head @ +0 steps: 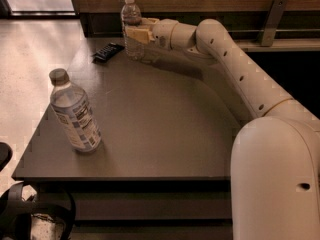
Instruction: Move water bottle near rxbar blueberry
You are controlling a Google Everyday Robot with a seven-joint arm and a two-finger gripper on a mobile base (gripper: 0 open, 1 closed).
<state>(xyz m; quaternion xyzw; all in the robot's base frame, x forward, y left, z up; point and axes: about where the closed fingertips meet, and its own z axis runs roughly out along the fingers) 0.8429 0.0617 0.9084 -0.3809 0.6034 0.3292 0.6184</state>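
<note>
The water bottle (131, 15), slim and clear with a white cap, stands upright at the far edge of the dark table (160, 124). My gripper (137, 34) reaches in from the right and is opening around the bottle's middle, with the bottle's base at table level. The rxbar blueberry (108, 52), a flat dark wrapper, lies on the table just to the left of the bottle, a short gap away.
A wider smooth bottle (74, 111) with a grey cap and a white-blue label stands near the table's front left corner. A wooden wall and a ledge (280, 43) run behind the table. My arm (235, 64) spans the table's right side.
</note>
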